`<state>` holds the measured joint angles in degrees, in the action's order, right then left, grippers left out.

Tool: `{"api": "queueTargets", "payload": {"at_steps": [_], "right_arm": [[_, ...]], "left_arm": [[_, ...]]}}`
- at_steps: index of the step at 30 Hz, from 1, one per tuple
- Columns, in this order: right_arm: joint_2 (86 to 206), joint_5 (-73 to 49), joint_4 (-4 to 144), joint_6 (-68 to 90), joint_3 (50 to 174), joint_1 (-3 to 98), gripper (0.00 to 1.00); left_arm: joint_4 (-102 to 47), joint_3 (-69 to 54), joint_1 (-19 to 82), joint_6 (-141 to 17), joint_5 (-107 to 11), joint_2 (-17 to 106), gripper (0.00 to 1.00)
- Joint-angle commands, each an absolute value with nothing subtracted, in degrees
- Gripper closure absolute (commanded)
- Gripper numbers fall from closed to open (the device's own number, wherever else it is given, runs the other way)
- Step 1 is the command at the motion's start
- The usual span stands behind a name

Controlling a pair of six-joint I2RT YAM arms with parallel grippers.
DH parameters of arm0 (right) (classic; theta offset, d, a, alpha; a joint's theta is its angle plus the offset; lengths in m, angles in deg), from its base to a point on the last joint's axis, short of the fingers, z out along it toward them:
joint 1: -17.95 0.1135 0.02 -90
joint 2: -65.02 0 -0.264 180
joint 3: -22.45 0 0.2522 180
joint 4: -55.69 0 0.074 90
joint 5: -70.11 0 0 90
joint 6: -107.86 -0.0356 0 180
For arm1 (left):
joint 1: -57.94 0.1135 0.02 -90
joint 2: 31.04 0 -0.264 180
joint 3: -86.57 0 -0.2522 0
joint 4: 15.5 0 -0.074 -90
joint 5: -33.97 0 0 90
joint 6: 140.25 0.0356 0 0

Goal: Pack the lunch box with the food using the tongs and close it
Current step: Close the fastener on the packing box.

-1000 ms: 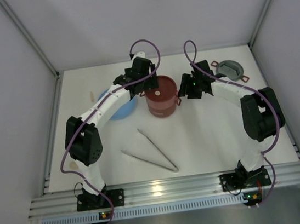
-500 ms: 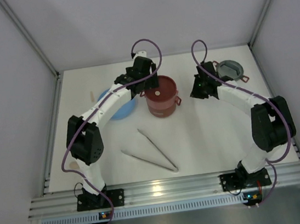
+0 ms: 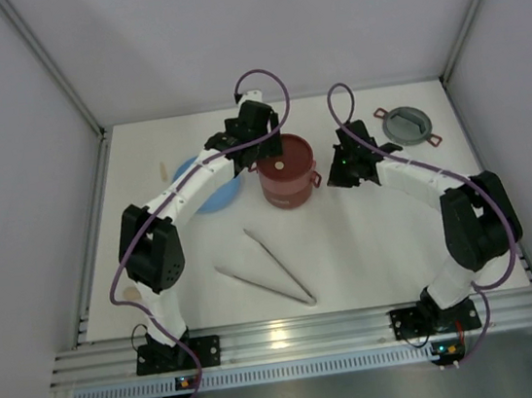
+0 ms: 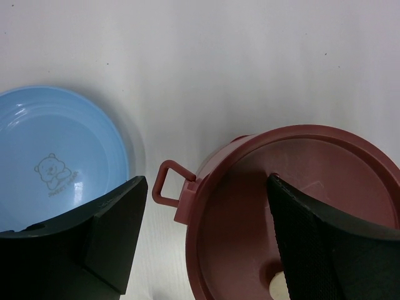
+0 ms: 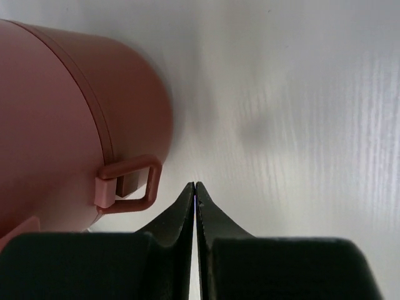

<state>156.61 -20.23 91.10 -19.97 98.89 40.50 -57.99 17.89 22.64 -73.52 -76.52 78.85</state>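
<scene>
the bench (image 3: 380, 243) carries everything; its near edge is cut by the rail holding the arm bases. the lunch box (image 3: 287, 184) stands stacked and upright, mid-bench toward the far edge, with a flat dark-red lid on top. its inside is hidden in every view. the left wrist view cuts off the near half of the lunch box (image 4: 244, 212), and the right wrist view shows only the side wall of the lunch box (image 5: 56, 112) and one loop ear (image 5: 128, 184).

the light-blue plate (image 3: 209, 195) lies just left of the box, partly under the left arm. only the left wrist view shows the bear print on the plate (image 4: 56, 156). the grey cover (image 3: 406, 124) lies near the far right corner, seen from above only. the tongs (image 3: 270, 267) lie flat near the near edge, at centre, apart from both arms.

the left gripper (image 4: 205, 186) is spread wide, one finger over the plate and one over the lid, astride the box's rim and grasping nothing. the right gripper (image 5: 195, 187) is clenched with its tips pressed together on nothing, just beside the loop ear.

a cream spot (image 3: 281, 165) sits on the lid, half hidden behind a finger in the left wrist view. a tiny pale stick (image 3: 163, 169) by the left edge may be food; it is too small to tell.
</scene>
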Motion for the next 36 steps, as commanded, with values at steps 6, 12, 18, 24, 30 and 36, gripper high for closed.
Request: {"api": "queueTargets", "payload": {"at_steps": [6,12,18,24,30,36], "right_arm": [[168.5,-11.5,80.1,-23.3,105.5,41.8,1.00],[168.9,-12.2,76.7,-23.1,104.8,41.8,1.00],[172.3,-9.2,76.5,-22.0,107.9,41.7,1.00],[171.3,-11.9,78.6,-22.1,107.2,41.2,1.00],[167.7,-16.5,82.8,-22.0,107.9,41.0,1.00],[156.0,-21.5,84.9,-21.2,105.7,41.0,1.00]], "left_arm": [[-64.3,17.2,22.3,-71.1,-76.9,83.1,0.19],[-64.8,17.5,22.3,-71.0,-77.1,83.4,0.19],[-65.1,17.6,22.3,-71.1,-77.3,83.4,0.19],[-65.3,17.3,22.3,-71.1,-77.6,83.3,0.19],[-65.1,16.5,22.3,-71.3,-77.9,83.0,0.19],[-64.3,16.0,22.3,-71.3,-77.7,82.3,0.19]]}}
